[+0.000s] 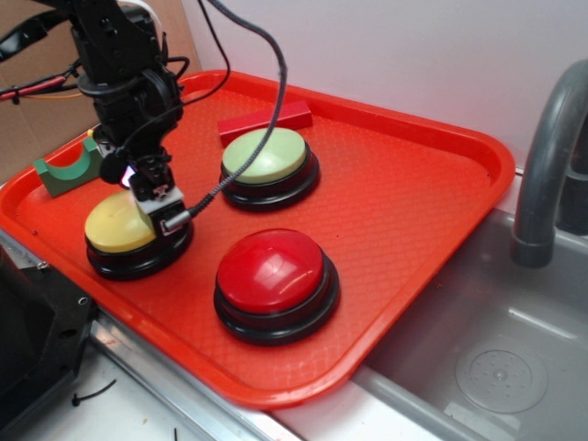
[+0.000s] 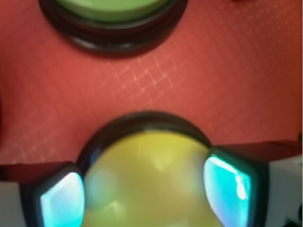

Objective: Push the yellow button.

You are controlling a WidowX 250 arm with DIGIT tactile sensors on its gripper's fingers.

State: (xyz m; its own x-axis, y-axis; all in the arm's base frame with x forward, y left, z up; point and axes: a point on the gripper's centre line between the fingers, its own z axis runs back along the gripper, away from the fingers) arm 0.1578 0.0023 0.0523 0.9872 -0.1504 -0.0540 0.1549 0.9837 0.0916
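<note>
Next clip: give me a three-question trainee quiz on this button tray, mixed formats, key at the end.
1. True or false: the gripper is over the yellow button.
2. Which button lies nearest the red block? A) red button B) green button C) yellow button
3. Fill in: in the wrist view, the yellow dome shows between the two ___.

Key: 1 true; 2 B; 3 fingers

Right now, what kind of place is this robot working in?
Probably a toy kitchen set up as a lab bench: a grey sink basin with a grey faucet, and beside it a red tray carrying buzzer buttons, including the yellow button.
</note>
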